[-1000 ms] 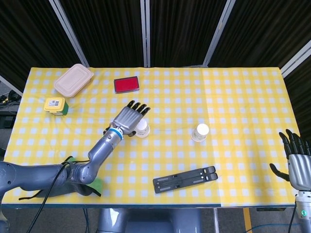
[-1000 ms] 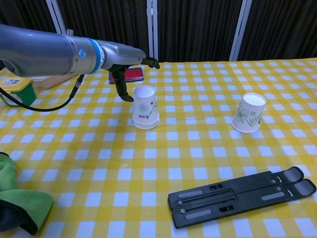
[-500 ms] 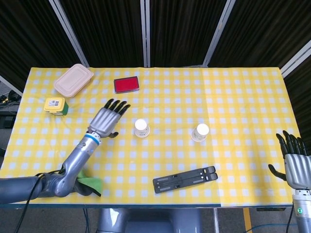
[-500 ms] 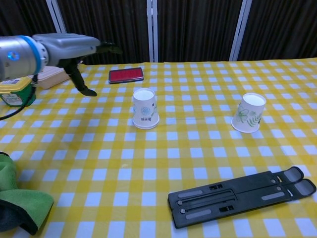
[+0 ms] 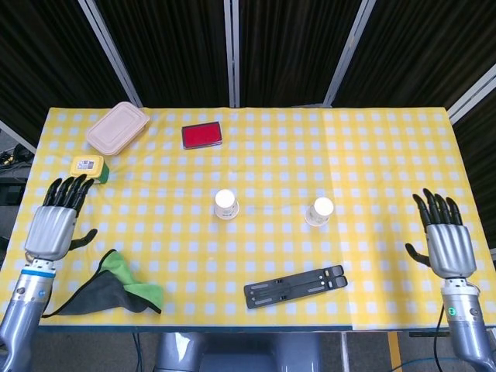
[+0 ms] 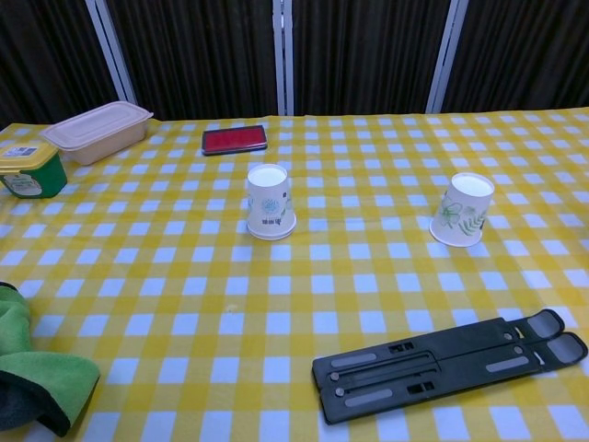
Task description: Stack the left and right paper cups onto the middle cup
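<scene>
Two upside-down paper cups with a leaf print stand on the yellow checked table. One cup (image 5: pixel 225 204) (image 6: pixel 269 203) is near the middle and looks like a stack, with a doubled rim at its base. The other cup (image 5: pixel 318 211) (image 6: pixel 461 211) stands to its right. My left hand (image 5: pixel 56 221) hovers at the table's left edge, fingers spread, holding nothing. My right hand (image 5: pixel 444 239) is at the right edge, also spread and empty. Neither hand shows in the chest view.
A black folded stand (image 5: pixel 295 285) (image 6: pixel 451 364) lies near the front edge. A green and grey cloth (image 5: pixel 116 284) (image 6: pixel 37 373) sits front left. A beige lunch box (image 5: pixel 117 127), a yellow-lidded green tub (image 5: pixel 89 168) and a red case (image 5: pixel 201 136) are at the back left.
My left hand has drawn back from beside the middle cup to the table's left edge and left the chest view. My right hand has moved a little at the right edge.
</scene>
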You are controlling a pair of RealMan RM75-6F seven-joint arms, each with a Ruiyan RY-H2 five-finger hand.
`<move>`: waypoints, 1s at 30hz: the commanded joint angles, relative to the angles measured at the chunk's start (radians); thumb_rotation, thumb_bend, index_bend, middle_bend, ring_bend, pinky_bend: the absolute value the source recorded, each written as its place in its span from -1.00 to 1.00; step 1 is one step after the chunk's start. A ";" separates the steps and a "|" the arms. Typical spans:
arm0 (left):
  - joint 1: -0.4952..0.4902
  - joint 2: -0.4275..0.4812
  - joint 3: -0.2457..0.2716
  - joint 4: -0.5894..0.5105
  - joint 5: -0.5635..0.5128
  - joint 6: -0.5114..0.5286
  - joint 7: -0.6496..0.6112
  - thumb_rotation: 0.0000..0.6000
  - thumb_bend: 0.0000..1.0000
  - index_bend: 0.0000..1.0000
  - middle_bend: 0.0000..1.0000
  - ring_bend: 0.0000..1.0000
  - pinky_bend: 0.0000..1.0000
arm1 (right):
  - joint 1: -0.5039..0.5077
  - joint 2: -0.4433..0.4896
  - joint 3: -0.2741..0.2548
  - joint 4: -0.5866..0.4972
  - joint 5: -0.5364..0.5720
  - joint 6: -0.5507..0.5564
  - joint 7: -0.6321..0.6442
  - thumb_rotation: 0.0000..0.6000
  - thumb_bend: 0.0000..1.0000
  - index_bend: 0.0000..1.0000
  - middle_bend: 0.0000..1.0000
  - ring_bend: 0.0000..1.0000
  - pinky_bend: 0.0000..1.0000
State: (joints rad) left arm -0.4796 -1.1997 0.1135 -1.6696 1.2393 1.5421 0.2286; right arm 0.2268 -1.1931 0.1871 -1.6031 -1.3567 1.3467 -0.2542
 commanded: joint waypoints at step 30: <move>0.121 0.052 -0.098 0.023 0.132 -0.081 -0.144 1.00 -0.54 -1.00 -1.00 -1.00 -1.00 | 0.467 -0.252 0.079 0.063 0.615 -0.371 -0.506 1.00 -0.64 -0.48 -1.00 -1.00 -1.00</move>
State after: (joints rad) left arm -0.3598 -1.1479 0.0166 -1.6464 1.3702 1.4618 0.0836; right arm 0.6829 -1.4439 0.2718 -1.5457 -0.7586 0.9813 -0.7510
